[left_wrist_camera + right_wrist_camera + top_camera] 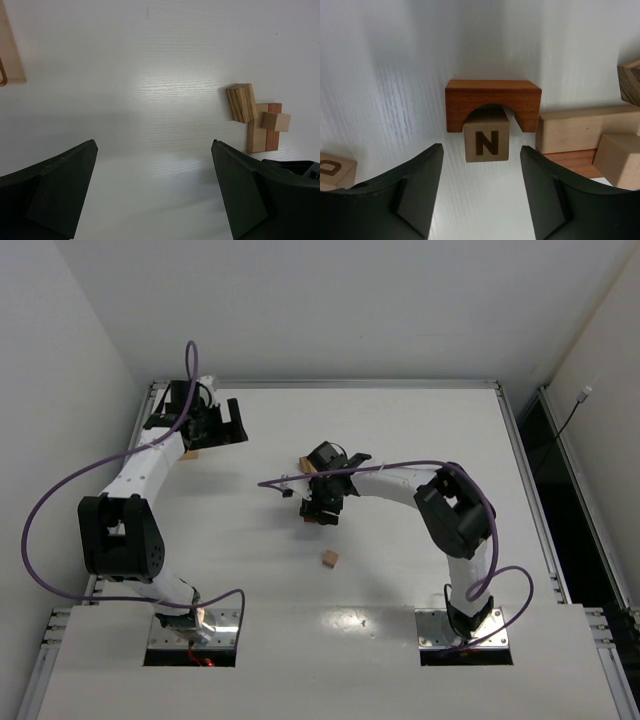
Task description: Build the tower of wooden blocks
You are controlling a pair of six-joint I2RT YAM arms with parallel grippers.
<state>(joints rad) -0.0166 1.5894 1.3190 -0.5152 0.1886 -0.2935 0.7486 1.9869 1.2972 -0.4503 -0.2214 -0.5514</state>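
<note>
Right wrist: N cube (486, 141) upright, seemingly beneath crosswise reddish arch (493, 100).

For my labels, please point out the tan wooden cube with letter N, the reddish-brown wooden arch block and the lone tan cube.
Tan wooden cube with letter N (486, 142): right wrist view, lettered face.
Reddish-brown wooden arch block (492, 95): right wrist view, front face.
Lone tan cube (329, 559): top external view, top face.

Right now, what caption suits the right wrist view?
Open jaws frame a letter N cube set in the opening of a reddish-brown arch block.
</note>
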